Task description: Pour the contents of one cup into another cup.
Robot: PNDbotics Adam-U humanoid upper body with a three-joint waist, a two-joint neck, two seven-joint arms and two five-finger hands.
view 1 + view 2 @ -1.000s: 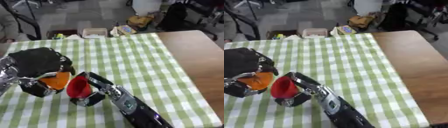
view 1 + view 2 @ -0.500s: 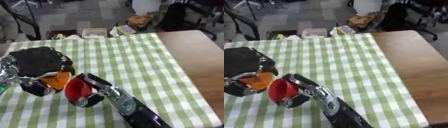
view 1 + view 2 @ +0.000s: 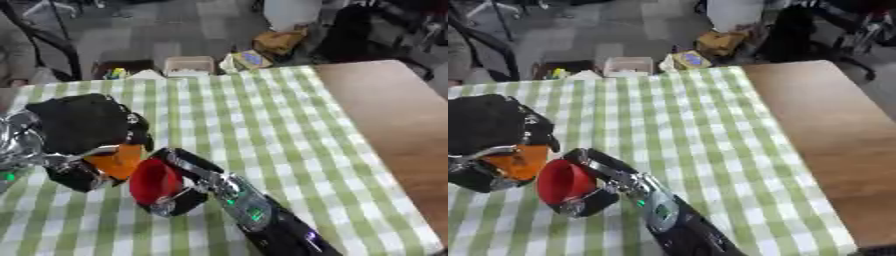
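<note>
Cups first: my left hand (image 3: 74,125) curls round the orange cup (image 3: 115,160), my right hand (image 3: 188,182) grips the red cup (image 3: 154,181) tipped mouth-out, just beside it, above the green-checked worktop (image 3: 254,115). Both look like light, stiff, smooth plastic, likely slippery; I'd hold mid-wall, not the rim.

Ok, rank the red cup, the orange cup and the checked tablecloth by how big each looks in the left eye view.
1. checked tablecloth, by far.
2. and 3. red cup and orange cup: unsure. The red one shows more, but the left hand hides much of the orange one.
</note>
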